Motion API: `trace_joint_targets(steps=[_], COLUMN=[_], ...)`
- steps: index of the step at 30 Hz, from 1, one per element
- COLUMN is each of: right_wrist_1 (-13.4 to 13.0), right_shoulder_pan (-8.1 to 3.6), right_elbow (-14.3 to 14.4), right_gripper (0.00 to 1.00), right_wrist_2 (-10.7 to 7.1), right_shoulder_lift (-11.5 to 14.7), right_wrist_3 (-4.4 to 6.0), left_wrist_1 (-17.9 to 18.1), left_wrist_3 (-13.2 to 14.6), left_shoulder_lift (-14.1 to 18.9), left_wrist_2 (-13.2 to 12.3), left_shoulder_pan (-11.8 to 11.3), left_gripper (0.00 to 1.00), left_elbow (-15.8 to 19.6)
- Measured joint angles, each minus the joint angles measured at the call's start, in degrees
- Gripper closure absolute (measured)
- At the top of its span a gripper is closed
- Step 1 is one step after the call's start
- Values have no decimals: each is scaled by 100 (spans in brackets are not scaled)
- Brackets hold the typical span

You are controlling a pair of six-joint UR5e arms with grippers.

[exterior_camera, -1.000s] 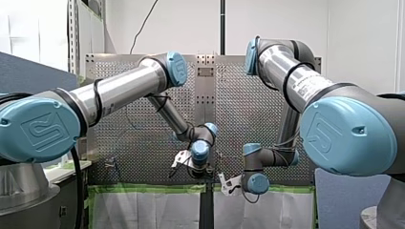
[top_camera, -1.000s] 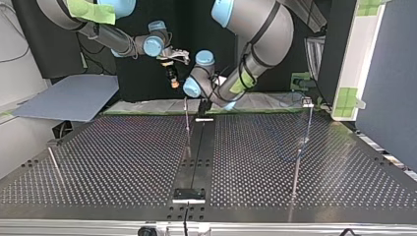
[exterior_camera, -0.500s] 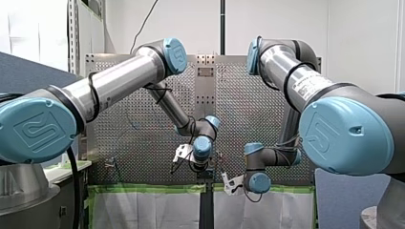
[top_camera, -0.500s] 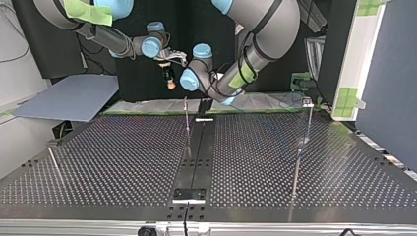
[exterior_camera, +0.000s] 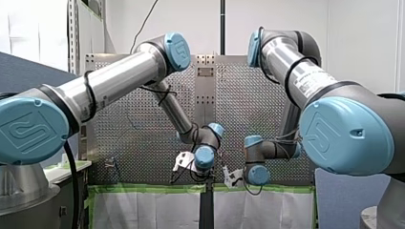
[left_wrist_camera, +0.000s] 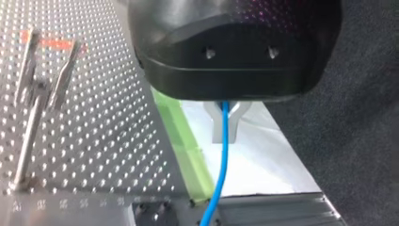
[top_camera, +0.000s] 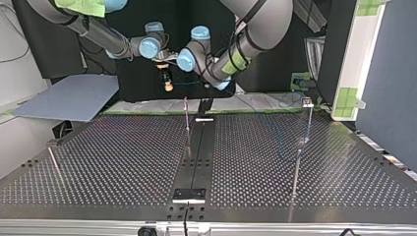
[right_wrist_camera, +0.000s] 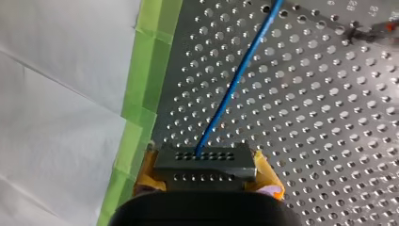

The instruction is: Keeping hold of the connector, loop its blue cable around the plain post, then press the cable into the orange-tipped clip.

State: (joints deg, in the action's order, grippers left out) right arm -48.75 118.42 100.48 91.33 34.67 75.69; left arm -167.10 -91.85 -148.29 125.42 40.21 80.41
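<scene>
Tension matters: right gripper (right_wrist_camera: 206,173) clamps the connector (right_wrist_camera: 205,159) in yellow pads above the table (right_wrist_camera: 329,117) edge; left gripper (left_wrist_camera: 225,121) seemingly pinches the blue cable (left_wrist_camera: 223,160) narrowly. Best feed slack gently, passing low round the plain post (top_camera: 187,125).

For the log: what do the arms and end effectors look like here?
Both my left arm and my right arm are silver tubes with light-blue joint caps bearing an embossed logo, black cables looped around them and green tape patches. The body of my left end effector is black, its fingers metal; my right end effector is black with yellow-orange pads.
</scene>
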Motion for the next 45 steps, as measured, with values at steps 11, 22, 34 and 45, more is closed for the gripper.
trace_joint_targets(steps=[11, 22, 34, 45], right_wrist_1=[30, 6, -123, -411], right_shoulder_pan=[-26, -51, -169, -369], right_elbow=[39, 47, 39, 41], right_gripper=[100, 100, 100, 100], right_wrist_2=[55, 27, -281, -836], right_shoulder_lift=[104, 264, 308, 308], right_wrist_3=[-3, 7, 10, 112], left_wrist_1=[618, 887, 1216, 1522], left_wrist_3=[-437, -956, -1322, -1701], left_shoulder_lift=[14, 24, 25, 25], left_wrist_2=[271, -9, -286, -477], left_shoulder_pan=[102, -7, -180, -299], left_gripper=[100, 100, 100, 100], left_elbow=[118, 121, 121, 120])
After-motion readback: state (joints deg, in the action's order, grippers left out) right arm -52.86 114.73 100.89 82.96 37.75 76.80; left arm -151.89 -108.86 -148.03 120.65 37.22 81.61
